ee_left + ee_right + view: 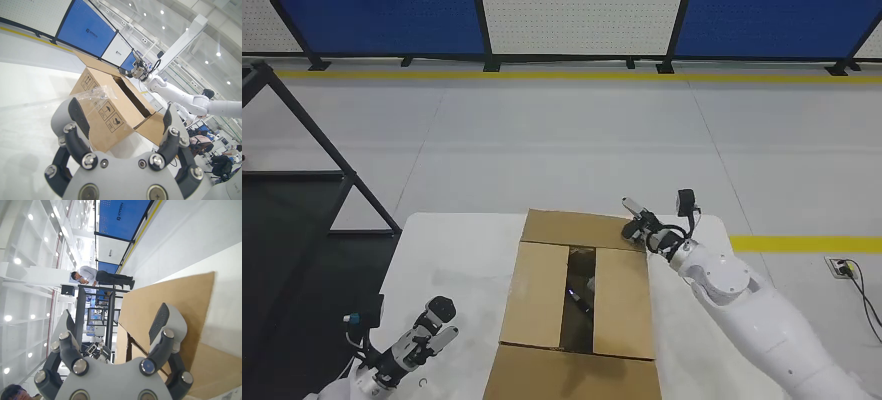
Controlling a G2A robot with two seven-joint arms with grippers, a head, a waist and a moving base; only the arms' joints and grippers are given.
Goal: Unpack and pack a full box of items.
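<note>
The far flap (572,228) could be creased if the right gripper (639,224), open at the cardboard box's (623,305) far right corner, is closed off its edge (the left gripper (440,322) is held open off the box's near left side). The brown box is set on the table (452,260), long flaps (535,295) ajar over a dark slot (580,300), loose clear tape (96,92) on its side.

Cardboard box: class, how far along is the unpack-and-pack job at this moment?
Done: the brown cardboard box has its far flap folded out, and a gap between the two long flaps shows dark items inside. In hand: the open right gripper is at the far flap's corner; the open left gripper is empty, apart from the box. Left: opening the long flaps, unpacking, repacking.
</note>
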